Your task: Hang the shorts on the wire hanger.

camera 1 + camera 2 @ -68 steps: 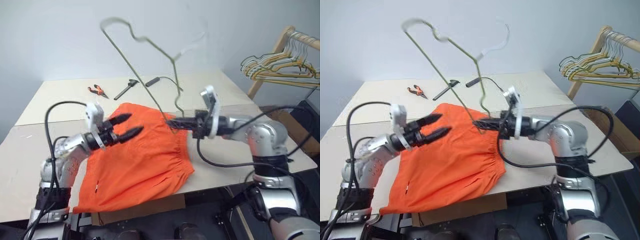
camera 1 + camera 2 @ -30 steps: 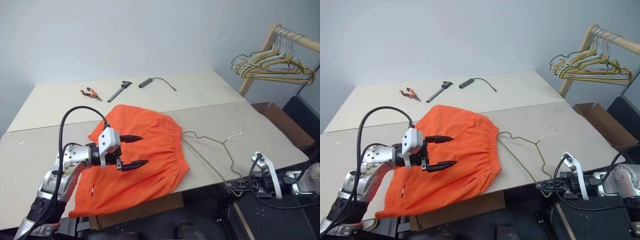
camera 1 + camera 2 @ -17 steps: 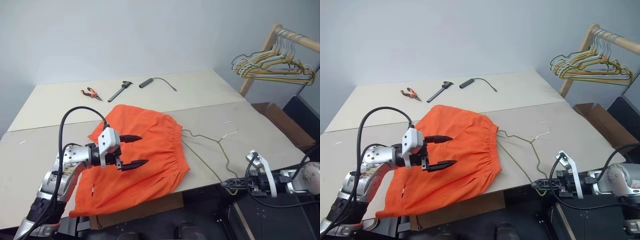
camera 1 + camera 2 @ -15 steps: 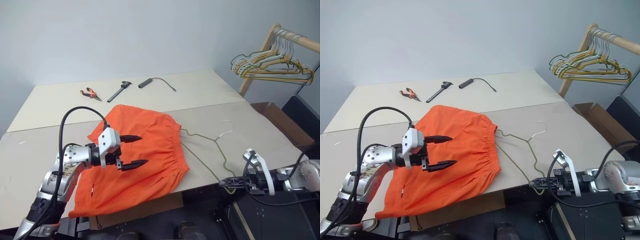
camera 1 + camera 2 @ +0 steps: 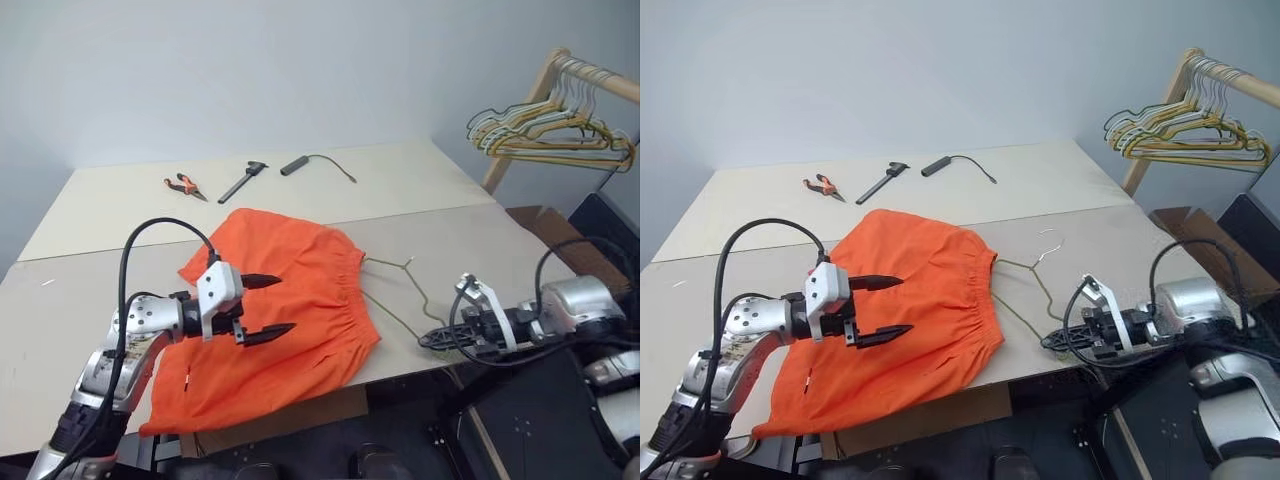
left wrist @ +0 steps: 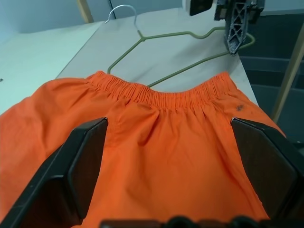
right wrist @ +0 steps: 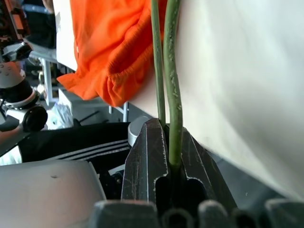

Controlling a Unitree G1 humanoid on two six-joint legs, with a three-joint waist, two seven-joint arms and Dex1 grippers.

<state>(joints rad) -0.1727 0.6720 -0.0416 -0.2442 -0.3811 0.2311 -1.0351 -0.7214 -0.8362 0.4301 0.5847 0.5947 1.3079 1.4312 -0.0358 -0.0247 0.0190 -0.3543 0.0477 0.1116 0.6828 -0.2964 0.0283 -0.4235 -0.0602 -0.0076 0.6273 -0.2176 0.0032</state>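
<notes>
Your shorts (image 5: 280, 305) lie flat on the table (image 5: 90, 290), waistband toward your right side, one leg edge drooping off the near table edge. Your left gripper (image 5: 268, 305) hovers just over the cloth mid-panel, jaws spread wide, nothing between them; in the left wrist view both fingers (image 6: 78, 164) frame the orange fabric w/o pinching it.

The wire hanger (image 5: 400, 290) lies on the table with one end inside the waistband, hook (image 5: 1045, 245) pointing toward the far side, lower corner reaching the near table edge. Your right gripper (image 5: 432, 340) sits at that edge, jaws clenched on the hanger's corner; the right wrist view shows two strands of green wire (image 7: 171, 85) running into the closed jaws, with the table surface alongside and the orange hem beyond.

Far side of the table: orange-handled pliers (image 5: 186, 185), a dark hand tool (image 5: 243, 180) next to them, and a black cylinder w/ a cord (image 5: 312, 163), all well apart from the shorts. Off to your right, a wooden rack (image 5: 525, 125) carries a bunch of pale hangers (image 5: 545, 130).
</notes>
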